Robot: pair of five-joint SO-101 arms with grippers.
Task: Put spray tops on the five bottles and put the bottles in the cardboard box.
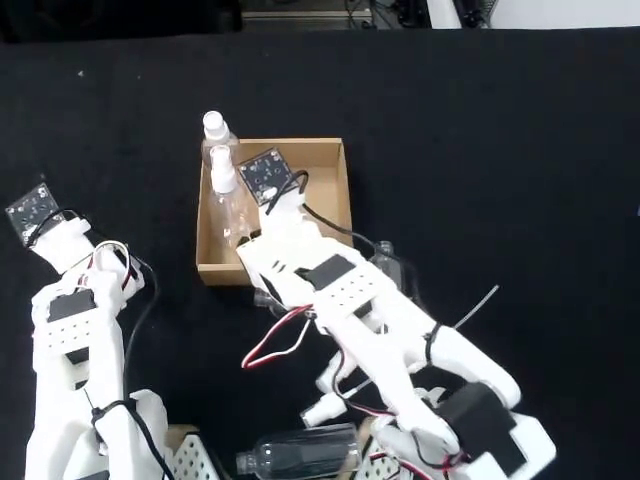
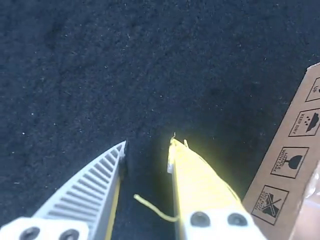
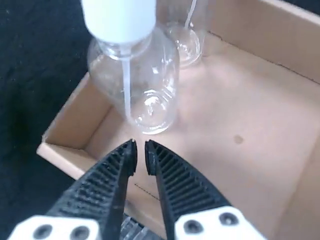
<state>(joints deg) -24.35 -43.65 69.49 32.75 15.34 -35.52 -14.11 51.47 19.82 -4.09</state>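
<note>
The right fingers (image 3: 165, 175) are almost together, with only a thin slit between the tips and nothing held in it. They hang over the box (image 3: 250, 125), just inside its low wall. Right in front of the tips a clear bottle (image 3: 150, 85) stands upright in a corner of the box. It carries a white spray top (image 3: 120, 17), whose thin tube runs down inside. A second bottle (image 3: 185, 40) stands just beyond the first, farther from the fingers and against the same wall.

The left fingers (image 2: 95, 180) are apart and hold nothing. They point down at the black worktop (image 2: 100, 60), and the outer wall of the box (image 2: 295, 150) rises close beside one finger without touching it.

From above, the two capped bottles (image 1: 232, 205) (image 1: 218, 150) stand along one side of the box (image 1: 325, 190). A third bottle (image 1: 300, 450) lies on its side on the worktop (image 1: 480, 120), well apart from both pairs of fingers, down between the arms' bases. Another clear bottle (image 1: 388, 262) shows outside the box, beside the right arm and partly hidden by it.
</note>
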